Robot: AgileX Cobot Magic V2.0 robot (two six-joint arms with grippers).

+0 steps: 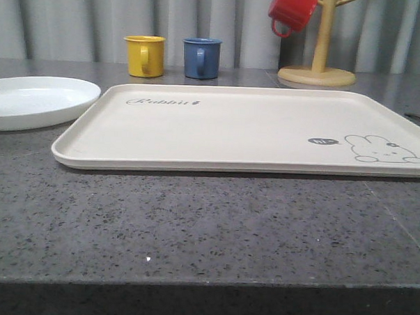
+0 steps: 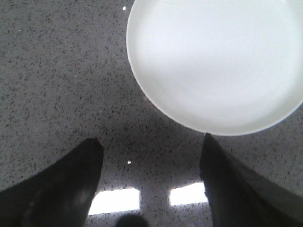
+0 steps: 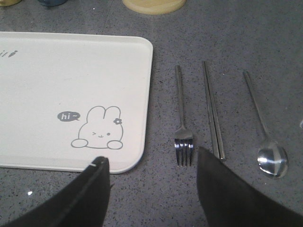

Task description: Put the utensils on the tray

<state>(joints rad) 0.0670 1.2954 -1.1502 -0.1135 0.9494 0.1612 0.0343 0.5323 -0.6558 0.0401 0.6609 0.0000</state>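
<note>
The tray (image 1: 239,127) — cream, rectangular, with rounded corners and a low raised rim — lies flat on the speckled grey stone countertop (image 1: 193,226). Its surface is bare and carries script lettering and a line-drawn rabbit (image 3: 99,128). The plate (image 1: 35,101), round, shallow and glossy white, rests on the countertop just beside the tray's left edge.

In the right wrist view, three metal utensils lie parallel on the countertop beside the tray's right edge: the fork (image 3: 182,125) nearest, then the chopsticks (image 3: 212,111), then the spoon (image 3: 264,135).

The left gripper (image 2: 151,163) hangs spread open above bare countertop near the plate's rim. The right gripper (image 3: 151,175) is likewise released — fingers apart, empty, above the fork's tines.
</note>
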